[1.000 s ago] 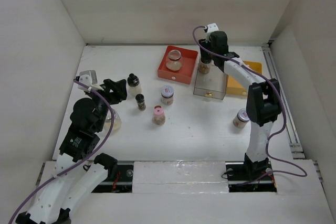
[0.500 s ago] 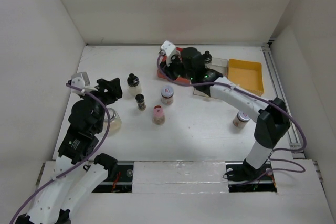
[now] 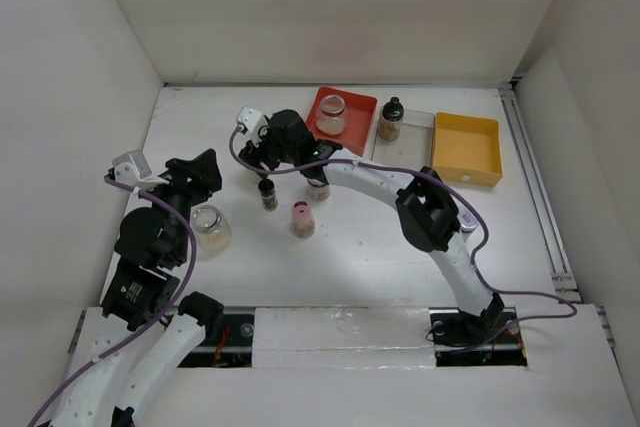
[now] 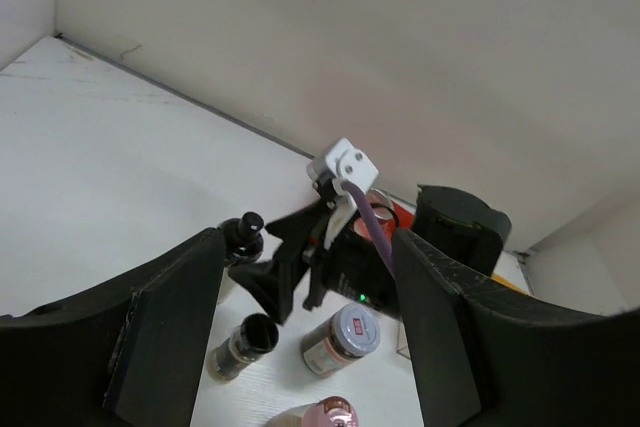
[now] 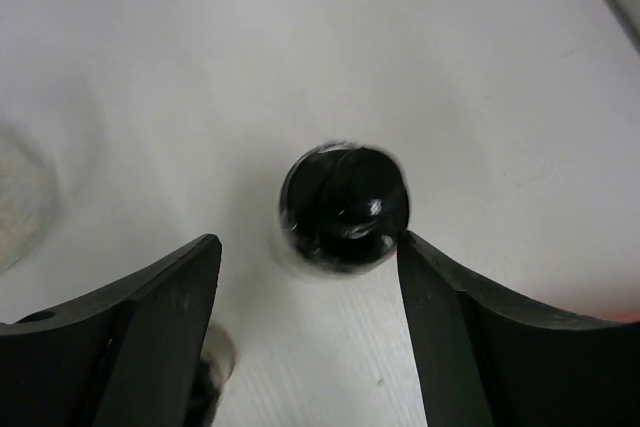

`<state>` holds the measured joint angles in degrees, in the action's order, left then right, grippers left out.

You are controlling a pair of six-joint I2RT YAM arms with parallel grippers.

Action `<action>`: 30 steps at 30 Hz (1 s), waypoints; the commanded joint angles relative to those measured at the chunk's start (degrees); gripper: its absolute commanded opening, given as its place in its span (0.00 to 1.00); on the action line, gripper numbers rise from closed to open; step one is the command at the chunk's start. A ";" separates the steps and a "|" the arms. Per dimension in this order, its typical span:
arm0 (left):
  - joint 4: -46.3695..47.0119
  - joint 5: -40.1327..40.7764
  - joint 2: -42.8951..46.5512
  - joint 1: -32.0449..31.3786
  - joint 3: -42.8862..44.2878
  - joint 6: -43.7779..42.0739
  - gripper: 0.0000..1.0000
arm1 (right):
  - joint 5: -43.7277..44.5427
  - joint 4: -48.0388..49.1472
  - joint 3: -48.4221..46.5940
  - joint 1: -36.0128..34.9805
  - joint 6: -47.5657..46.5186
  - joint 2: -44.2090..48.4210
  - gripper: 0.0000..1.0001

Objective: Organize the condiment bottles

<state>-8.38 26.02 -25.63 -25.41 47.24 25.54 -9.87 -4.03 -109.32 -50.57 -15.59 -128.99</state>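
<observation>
My right gripper (image 3: 257,151) is open and reaches far left, straddling a black-capped bottle (image 5: 344,208) that stands between its fingers, untouched. From the left wrist the same bottle (image 4: 242,235) shows beside the right gripper (image 4: 283,275). A small dark shaker (image 3: 268,194), a pink-capped bottle (image 3: 300,219) and a silver-capped jar (image 3: 319,187) stand close by. A squat glass jar (image 3: 210,229) sits near my left gripper (image 3: 196,175), which is open and empty. Another squat jar (image 3: 331,114) sits in the red tray (image 3: 360,129). A black-capped bottle (image 3: 390,119) stands in the clear tray (image 3: 415,142).
The yellow tray (image 3: 468,147) lies at the back right, beside the clear tray. My right arm (image 3: 375,182) stretches low across the middle of the table, its elbow (image 3: 432,215) at the right. White walls close in the left, back and right sides.
My right gripper has left the black-capped bottle in the clear tray and swung left across the table to the black-capped bottle at the left. My left gripper has drawn back a little to the left.
</observation>
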 commanded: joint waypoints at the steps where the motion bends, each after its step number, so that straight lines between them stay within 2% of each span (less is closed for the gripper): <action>1: 2.14 -2.46 -0.65 0.01 -0.40 -0.67 0.63 | 2.57 1.67 -8.70 0.47 0.13 -3.80 0.75; 5: 2.14 -2.99 -1.18 0.01 -0.40 -1.19 0.63 | 1.96 1.66 -14.86 0.47 2.05 -8.55 0.74; 7: 2.14 -3.52 -1.70 0.01 -0.40 -1.19 0.63 | 1.43 1.66 -16.98 0.47 2.58 -9.70 0.69; 11: 2.67 -3.52 -2.32 0.01 -0.40 -1.72 0.63 | 1.96 3.15 -18.12 0.99 4.43 -11.20 0.51; 14: 2.67 -4.05 -2.32 0.01 -0.40 -1.72 0.63 | 1.96 3.94 -18.12 1.00 5.13 -11.81 0.23; 17: 2.67 -4.05 -2.85 0.01 -0.40 -1.72 0.63 | 1.43 5.00 -15.94 1.52 6.45 -10.16 0.12; 20: 2.67 -4.05 -2.85 0.01 -0.40 -1.72 0.63 | 0.38 10.26 -9.20 1.52 7.77 -5.24 0.10; 26: 2.67 -4.66 -3.38 0.01 -0.40 -1.72 0.63 | -1.12 20.27 4.53 6.17 9.35 15.23 0.10; 30: 2.67 -5.19 -3.38 0.01 -0.40 -1.72 0.63 | -0.50 20.82 15.60 11.61 9.35 27.89 0.10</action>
<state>-8.32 22.09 -28.67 -25.41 47.24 24.49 -10.22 4.43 -95.09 -43.79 -6.92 -113.36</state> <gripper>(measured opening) 0.630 0.355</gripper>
